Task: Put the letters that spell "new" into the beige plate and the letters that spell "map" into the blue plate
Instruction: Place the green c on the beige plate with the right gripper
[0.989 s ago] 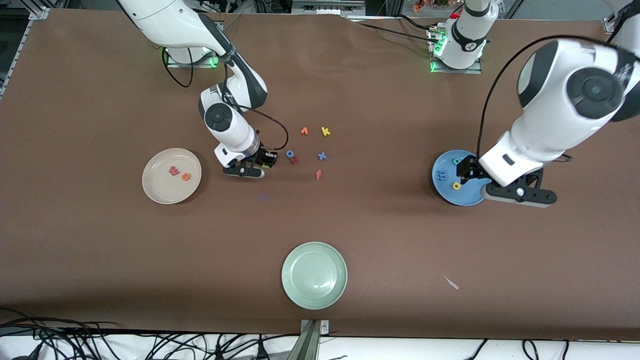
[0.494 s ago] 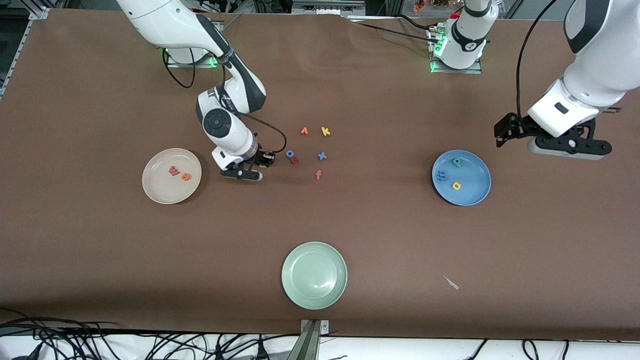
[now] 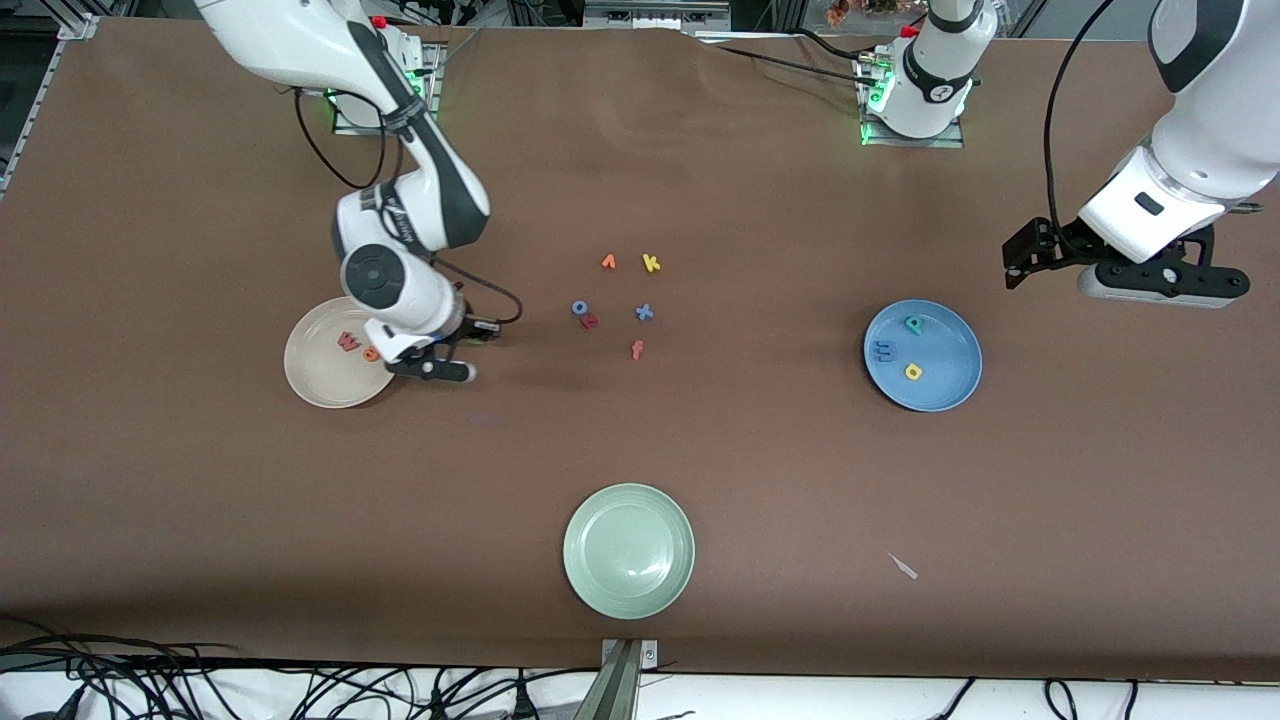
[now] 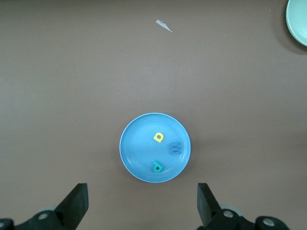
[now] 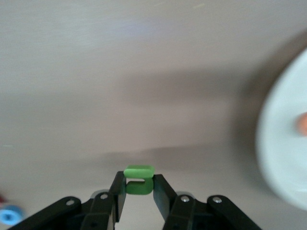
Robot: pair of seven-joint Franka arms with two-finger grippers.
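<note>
My right gripper (image 3: 478, 332) is shut on the green n (image 5: 139, 179), which sits between its fingertips in the right wrist view. It hangs over the table just beside the beige plate (image 3: 320, 385), on the side toward the loose letters. The pinkish-red w (image 3: 348, 341) and the orange e (image 3: 371, 353) lie in that plate. In the blue plate (image 3: 945, 385) lie the blue m (image 3: 884, 350), the yellow a (image 3: 913, 372) and the teal p (image 3: 914, 324). My left gripper (image 3: 1035, 258) is open and holds nothing, up over bare table beside the blue plate (image 4: 132, 158).
Loose letters lie mid-table: an orange v (image 3: 608, 262), a yellow k (image 3: 651, 263), a blue o (image 3: 579, 308), a red letter (image 3: 590, 320), a blue x (image 3: 644, 312) and a red-orange f (image 3: 637, 349). A pale green plate (image 3: 628, 550) sits nearest the front camera, a white scrap (image 3: 903, 566) beside it.
The right gripper closed on the green n and carried it from beside the loose letters toward the beige plate. The left arm rose off the blue plate and drew back toward its own end.
</note>
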